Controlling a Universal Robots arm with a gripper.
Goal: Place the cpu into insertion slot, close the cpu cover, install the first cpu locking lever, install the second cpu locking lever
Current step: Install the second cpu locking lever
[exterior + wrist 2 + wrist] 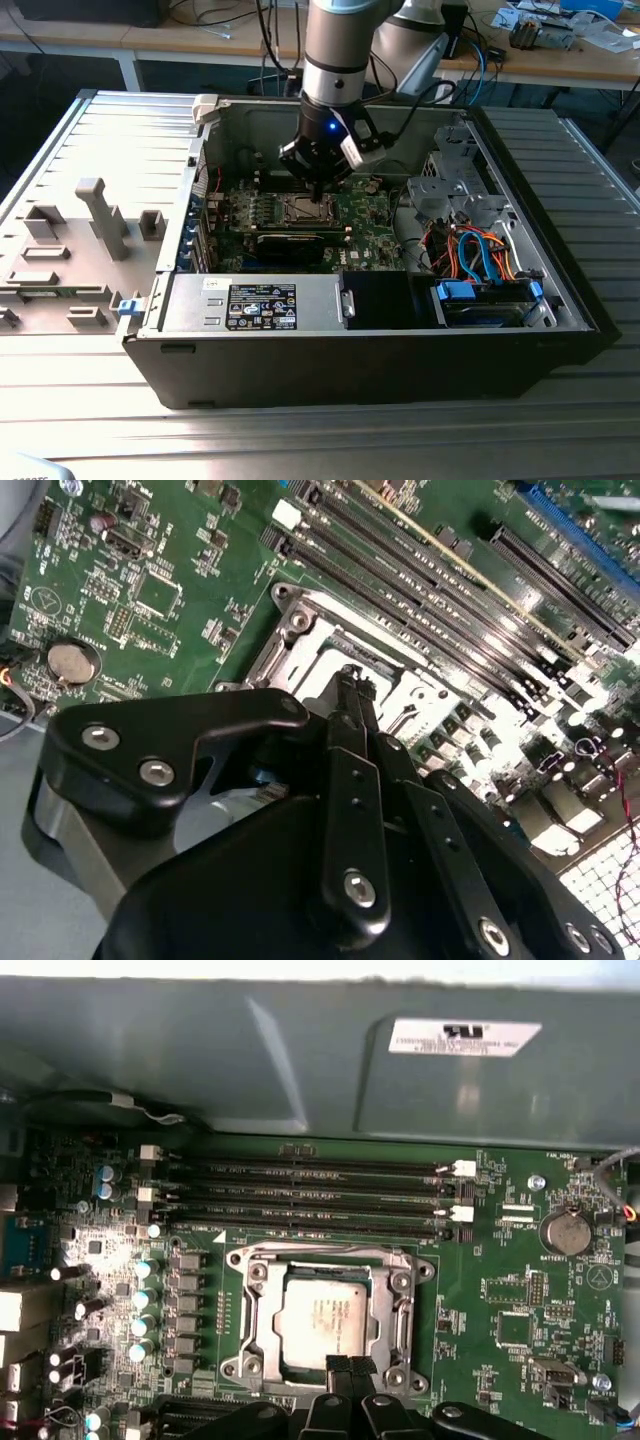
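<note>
The cpu point(325, 1320), a dull silver square chip, lies in the insertion slot point(330, 1256) on the green board. The silvery cpu cover point(258, 1305) lies flat around it as a frame. My gripper point(350, 1368) is shut, its two black fingers pressed together with nothing between them. The tips are at the cover's edge, beside the chip. In the second wrist view my gripper point(346, 680) points down onto the cover point(310, 620). In the exterior view my gripper point(318, 198) hangs inside the open computer case, just over the slot point(302, 208).
Long black memory slots point(310, 1195) run beside the socket, and a coin battery point(565, 1232) sits further off. The case's grey wall point(300, 1060) stands behind them. A black labelled power-supply box point(260, 300), orange and blue cables point(480, 245) and a blue drive bay point(485, 300) line the case's near side.
</note>
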